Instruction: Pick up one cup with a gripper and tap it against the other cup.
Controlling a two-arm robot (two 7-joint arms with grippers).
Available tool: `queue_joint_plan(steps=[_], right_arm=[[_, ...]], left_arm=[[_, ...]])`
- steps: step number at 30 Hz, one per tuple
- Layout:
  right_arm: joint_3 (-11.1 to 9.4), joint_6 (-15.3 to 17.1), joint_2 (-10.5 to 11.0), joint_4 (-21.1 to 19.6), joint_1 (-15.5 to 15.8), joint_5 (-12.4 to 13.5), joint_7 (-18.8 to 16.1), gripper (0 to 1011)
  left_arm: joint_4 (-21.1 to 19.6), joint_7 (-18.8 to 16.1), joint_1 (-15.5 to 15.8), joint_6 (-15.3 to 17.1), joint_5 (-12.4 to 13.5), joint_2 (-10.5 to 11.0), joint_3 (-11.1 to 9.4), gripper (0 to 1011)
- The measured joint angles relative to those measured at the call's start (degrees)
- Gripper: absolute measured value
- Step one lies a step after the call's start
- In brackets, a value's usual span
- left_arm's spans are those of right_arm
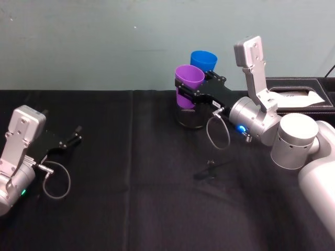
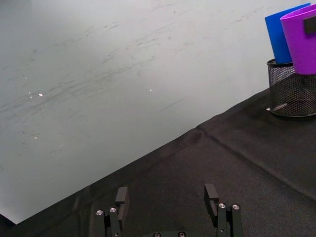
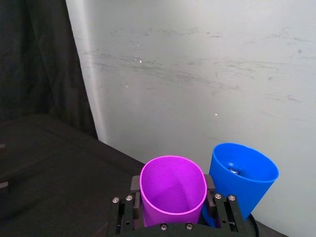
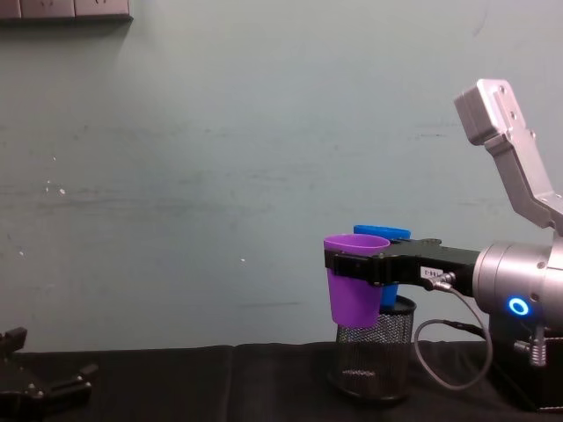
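A black cloth (image 1: 131,209) covers the table. The right gripper (image 4: 354,261) squeezes the purple cup (image 4: 352,299) and holds it in the air, just beside the blue cup (image 1: 203,58), which sits in a wire pot (image 4: 374,360). The left gripper (image 2: 166,192) waits far off, fingers spread apart.

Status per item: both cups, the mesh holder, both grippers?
purple cup: upright, held off the table, clamped by right gripper
blue cup: standing in mesh pen holder, just behind purple cup
mesh pen holder: upright on table
right gripper: shut on purple cup
left gripper: open, empty, low at left
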State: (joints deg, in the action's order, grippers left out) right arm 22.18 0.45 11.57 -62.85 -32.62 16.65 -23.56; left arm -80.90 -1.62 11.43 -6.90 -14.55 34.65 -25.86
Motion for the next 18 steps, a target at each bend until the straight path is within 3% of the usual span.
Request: queue_joint_plan(steps=[18], right_arm=[[0.0,0.0,0.0,0.0,0.0,0.0,0.0,733]], left_arm=[[0.0,0.0,0.0,0.0,0.0,0.0,0.0,1000]])
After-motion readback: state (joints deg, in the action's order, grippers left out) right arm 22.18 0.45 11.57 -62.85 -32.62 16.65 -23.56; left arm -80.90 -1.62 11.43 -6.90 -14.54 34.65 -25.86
